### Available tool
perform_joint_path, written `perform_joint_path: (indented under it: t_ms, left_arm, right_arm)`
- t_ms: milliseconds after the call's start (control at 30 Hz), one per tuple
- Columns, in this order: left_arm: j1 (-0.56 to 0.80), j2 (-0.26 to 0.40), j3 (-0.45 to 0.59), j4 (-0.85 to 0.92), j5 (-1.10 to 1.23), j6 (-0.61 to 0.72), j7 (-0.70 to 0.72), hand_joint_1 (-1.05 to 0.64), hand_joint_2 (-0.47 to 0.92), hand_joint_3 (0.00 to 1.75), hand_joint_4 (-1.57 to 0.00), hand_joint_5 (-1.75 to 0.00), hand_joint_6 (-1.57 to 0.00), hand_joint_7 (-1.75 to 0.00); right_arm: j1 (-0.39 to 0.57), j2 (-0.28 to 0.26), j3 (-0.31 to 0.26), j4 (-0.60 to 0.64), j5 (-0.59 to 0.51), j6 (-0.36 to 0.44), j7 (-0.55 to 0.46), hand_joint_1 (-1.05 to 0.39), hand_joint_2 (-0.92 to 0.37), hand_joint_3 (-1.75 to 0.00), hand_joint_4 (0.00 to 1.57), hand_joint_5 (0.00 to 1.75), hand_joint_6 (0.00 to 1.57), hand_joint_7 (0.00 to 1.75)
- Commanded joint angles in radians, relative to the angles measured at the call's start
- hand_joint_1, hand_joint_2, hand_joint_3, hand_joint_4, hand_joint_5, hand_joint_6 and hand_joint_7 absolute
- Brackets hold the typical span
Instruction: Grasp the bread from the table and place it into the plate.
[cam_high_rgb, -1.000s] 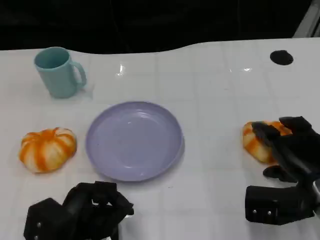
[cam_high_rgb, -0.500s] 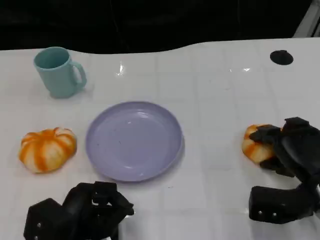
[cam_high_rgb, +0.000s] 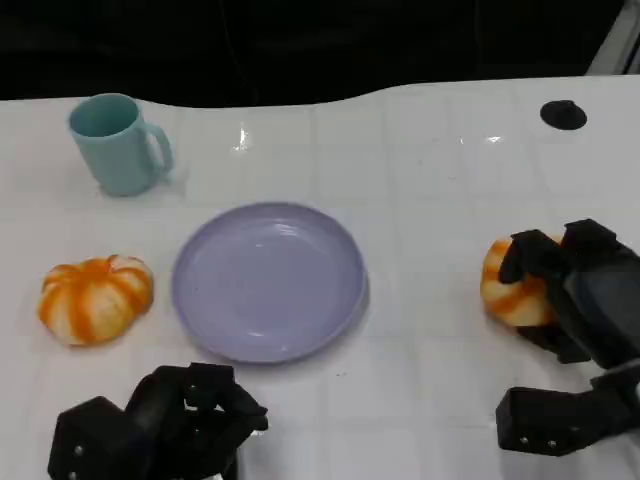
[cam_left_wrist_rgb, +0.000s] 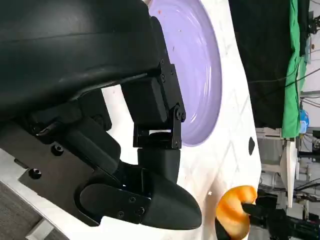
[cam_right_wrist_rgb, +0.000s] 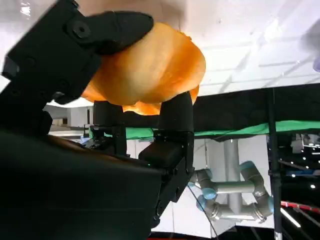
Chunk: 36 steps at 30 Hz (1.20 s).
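Right robot hand (cam_high_rgb: 575, 290) grips round bread (cam_high_rgb: 512, 285), no clear long axis; plate (cam_high_rgb: 268, 281) well apart.

Bright, even light — slight glare; soft.

Glossy white table (cam_high_rgb: 430, 200), smooth lilac plate (cam_high_rgb: 268, 280) — and between matt black fingers (cam_high_rgb: 530, 255), a soft, glazed-looking bread (cam_high_rgb: 508, 288).
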Motion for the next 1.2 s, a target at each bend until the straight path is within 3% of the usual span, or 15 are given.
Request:
perform_joint_path:
  t_ms: [33, 200, 300, 433, 667, 867, 1200]
  left_arm:
    - [0.007, 0.009, 0.002, -0.010, 0.012, 0.001, 0.012, -1.05, 0.65, 0.46, -1.57, -1.19, -1.44, -0.71]
    - [0.003, 0.009, 0.002, -0.004, 0.014, 0.001, 0.012, -1.05, 0.65, 0.46, -1.57, -1.19, -1.44, -0.72]
    - [0.000, 0.007, 0.001, 0.000, 0.012, -0.002, 0.009, -1.05, 0.65, 0.46, -1.57, -1.19, -1.44, -0.72]
    - [-0.002, 0.006, -0.001, 0.010, 0.017, -0.017, 0.008, -1.05, 0.66, 0.46, -1.57, -1.19, -1.43, -0.71]
    - [0.002, 0.002, -0.008, -0.003, 0.023, -0.003, 0.018, -1.05, 0.66, 0.45, -1.57, -1.19, -1.43, -0.71]
    - [0.004, 0.002, -0.009, -0.005, 0.030, -0.005, 0.020, -1.05, 0.66, 0.45, -1.57, -1.19, -1.44, -0.71]
    - [0.009, -0.001, -0.011, -0.008, 0.033, -0.007, 0.017, -1.05, 0.65, 0.47, -1.57, -1.18, -1.43, -0.70]
  right_arm:
    - [-0.016, -0.003, -0.009, -0.076, 0.029, -0.019, 0.011, -0.11, -0.22, -1.32, 1.01, 1.75, 0.76, 1.75]
    - [-0.013, 0.003, -0.007, -0.168, 0.041, -0.041, 0.046, -0.14, -0.27, -1.33, 1.00, 1.75, 0.77, 1.75]
    - [-0.023, 0.027, -0.003, -0.210, 0.049, -0.065, 0.070, -0.14, -0.22, -1.44, 1.03, 1.75, 0.79, 1.75]
    - [-0.048, 0.062, 0.006, -0.224, 0.046, -0.072, 0.114, -0.18, -0.23, -1.45, 1.02, 1.75, 0.80, 1.75]
    - [-0.090, 0.115, 0.018, -0.205, 0.072, -0.115, 0.212, -0.17, -0.26, -1.42, 1.01, 1.75, 0.78, 1.74]
    - [-0.143, 0.203, 0.044, -0.173, 0.075, -0.075, 0.285, -0.20, -0.27, -1.40, 0.98, 1.75, 0.77, 1.73]
    - [-0.240, 0.325, 0.076, -0.036, 0.069, -0.086, 0.266, -0.21, -0.30, -1.37, 0.99, 1.75, 0.76, 1.75]
